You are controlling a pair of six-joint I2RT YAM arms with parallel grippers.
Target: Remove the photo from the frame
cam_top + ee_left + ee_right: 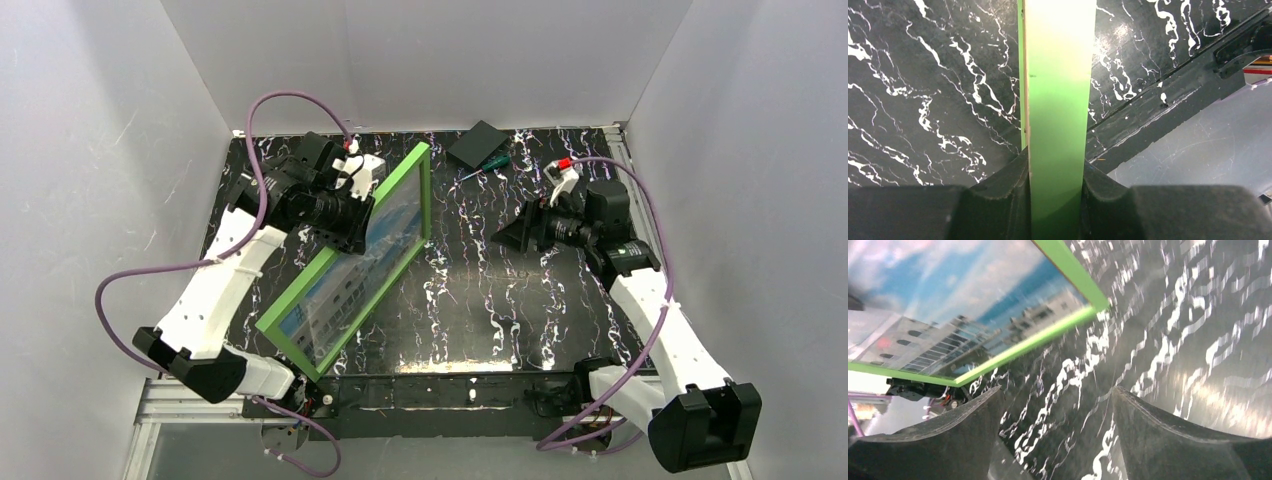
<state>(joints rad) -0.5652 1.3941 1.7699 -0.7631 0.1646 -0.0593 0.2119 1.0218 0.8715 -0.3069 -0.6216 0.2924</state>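
Observation:
The bright-green frame (pixel 345 340) stands tilted on its long edge on the black marbled table, left of centre. The photo (pixel 385 240) of a white building under blue sky sits inside it, face toward the right arm. My left gripper (pixel 362 205) is shut on the frame's upper edge; in the left wrist view the green edge (pixel 1057 100) runs up between the two black fingers (pixel 1003 200). My right gripper (pixel 503 238) is open and empty, to the right of the frame and apart from it. In the right wrist view the photo (pixel 948 305) and frame corner (pixel 1095 305) show at upper left.
A dark flat square block (pixel 477 143) and a green-handled screwdriver (pixel 487 165) lie at the table's back, right of the frame. White walls close the table on three sides. The black rail (pixel 450 392) with the arm bases runs along the near edge.

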